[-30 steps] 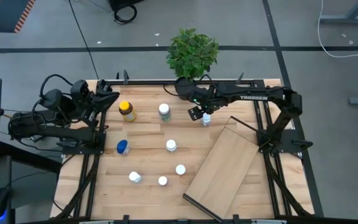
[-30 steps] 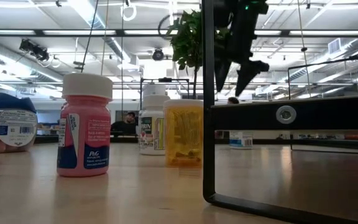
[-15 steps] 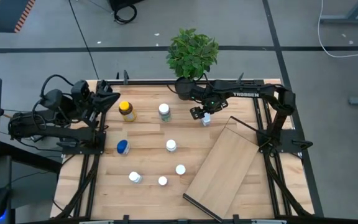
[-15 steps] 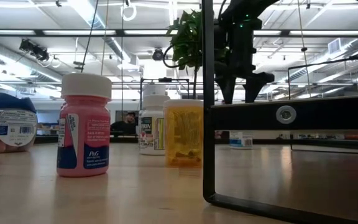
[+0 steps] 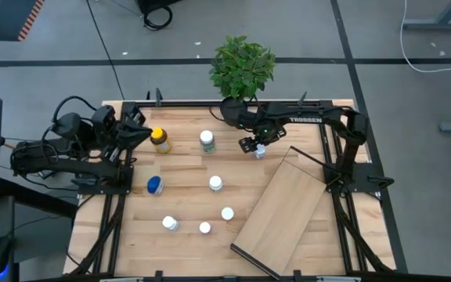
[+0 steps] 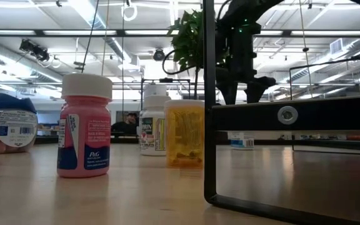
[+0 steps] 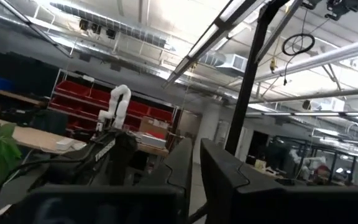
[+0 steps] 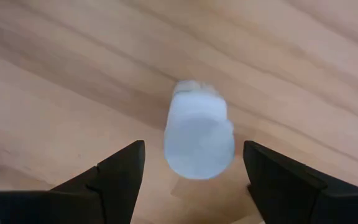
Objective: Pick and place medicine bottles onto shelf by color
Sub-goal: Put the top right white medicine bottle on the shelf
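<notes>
My right gripper (image 5: 256, 146) (image 8: 194, 177) hangs open above a small white-capped bottle (image 5: 260, 151) (image 8: 199, 140) that stands on the tabletop near the far edge; its fingers are on either side of the cap, apart from it. My left gripper (image 5: 138, 131) (image 7: 194, 171) is shut and raised, close beside the amber bottle with the yellow cap (image 5: 159, 139). Other white bottles (image 5: 207, 140) (image 5: 215, 183) and the blue-capped bottle (image 5: 154, 185) stand upright on the table. The light-wood shelf (image 5: 284, 205) lies slanted at the right.
A potted green plant (image 5: 243, 66) stands at the far edge, just behind my right arm. Three more white bottles (image 5: 227, 213) (image 5: 205, 228) (image 5: 169, 223) stand toward the near edge. In the low view a pink bottle (image 6: 85, 125) and the shelf's dark trim (image 6: 209, 106) loom close.
My right gripper has come down toward the white bottle near the far edge and has turned from slanting to pointing straight down, fingers still apart. My left gripper has edged slightly toward the amber bottle. No bottle has moved.
</notes>
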